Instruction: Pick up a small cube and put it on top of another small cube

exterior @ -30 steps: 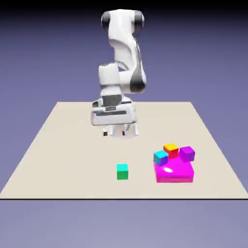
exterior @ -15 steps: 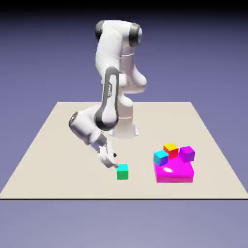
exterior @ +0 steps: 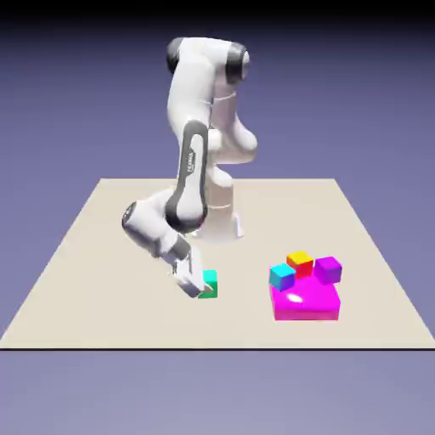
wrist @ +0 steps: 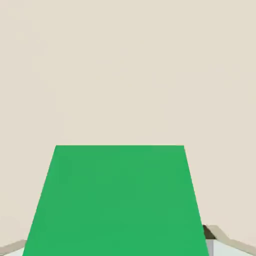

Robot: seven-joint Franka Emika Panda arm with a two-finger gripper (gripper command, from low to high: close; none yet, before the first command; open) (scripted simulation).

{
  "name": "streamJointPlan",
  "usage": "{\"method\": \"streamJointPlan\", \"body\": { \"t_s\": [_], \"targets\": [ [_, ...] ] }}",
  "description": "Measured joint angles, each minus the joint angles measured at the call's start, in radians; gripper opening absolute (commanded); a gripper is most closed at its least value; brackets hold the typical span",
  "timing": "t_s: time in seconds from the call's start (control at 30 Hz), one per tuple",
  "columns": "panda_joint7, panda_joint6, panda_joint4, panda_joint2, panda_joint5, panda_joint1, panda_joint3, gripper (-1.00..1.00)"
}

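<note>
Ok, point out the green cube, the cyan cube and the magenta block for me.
green cube (wrist: 117,200): hand view, middle of its large green face.
cyan cube (exterior: 282,276): exterior view, its front face.
magenta block (exterior: 306,304): exterior view, bare top near the front edge.

No real room here, folks: this is a rendered sim scene, w/ everything pointing that way. Flat beige counter (exterior: 102,255), no grain, no scuffs, edges dead straight. Behind it just a plain blue-violet backdrop fading to black up top, w/o walls, windows or furniture. White robot arm (exterior: 200,144) stands on the counter, smooth and glossy, like a clean 3D model. Props are toy-bright: a magenta block (exterior: 306,302) w/ a sharp white highlight, small cubes in cyan (exterior: 281,275), red-and-yellow (exterior: 299,262) and purple (exterior: 328,269), a green cube (exterior: 209,286) nearby. Hand view: flat green face (wrist: 117,200) against uniform beige, zero texture. Test-bench setup, purely virtual.
</note>
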Motion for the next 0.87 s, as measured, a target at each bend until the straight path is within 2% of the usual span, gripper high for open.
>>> {"method": "streamJointPlan", "body": {
  "t_s": [0.6, 0.77, 0.8, 0.87],
  "targets": [
    [0.272, -0.074, -0.128, -0.372, -0.001, -0.157, 0.644, -1.00],
    [0.209, 0.099, -0.146, -0.229, 0.088, -0.102, 0.696, -1.00],
    [0.199, 0.127, -0.149, -0.207, 0.102, -0.083, 0.704, 1.00],
    [0.200, 0.126, -0.149, -0.207, 0.099, -0.054, 0.704, 1.00]
  ]
}}
